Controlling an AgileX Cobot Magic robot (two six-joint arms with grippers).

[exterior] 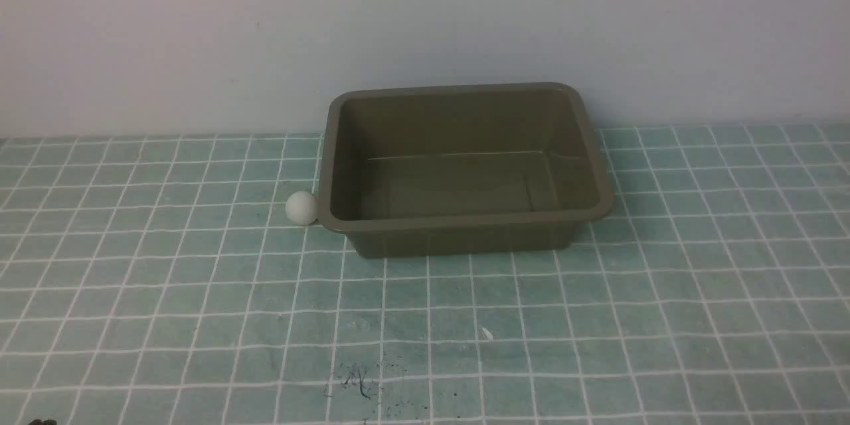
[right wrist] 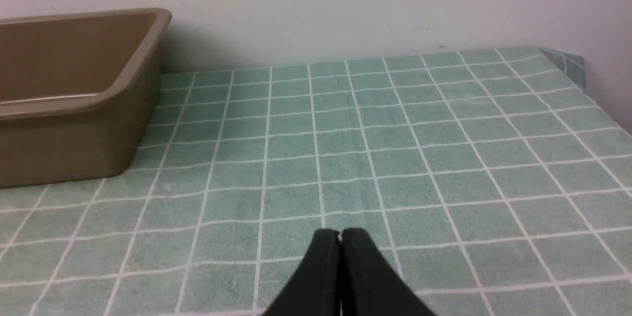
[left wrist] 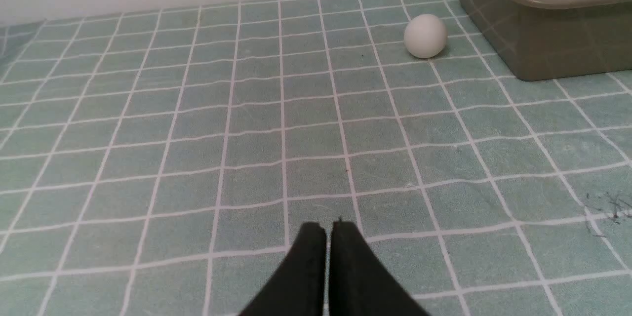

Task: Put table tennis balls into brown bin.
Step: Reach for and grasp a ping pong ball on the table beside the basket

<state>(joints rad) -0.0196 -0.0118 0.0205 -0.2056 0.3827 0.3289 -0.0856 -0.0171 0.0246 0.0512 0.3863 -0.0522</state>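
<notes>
claws first: left gripper and right gripper closed, gripping nothing, seen properly only in their wrist views. dark scuffs mark the grid-lined counter's near edge. white ball, absent from the right wrist view, sits by brown bin's left side, before a pale wall.

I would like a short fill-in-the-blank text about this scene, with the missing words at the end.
The ball is coloured ____. It lies on the robot's ____ side of the brown bin. Both grippers, left and right, are ____.

Missing words: white; left; shut
</notes>
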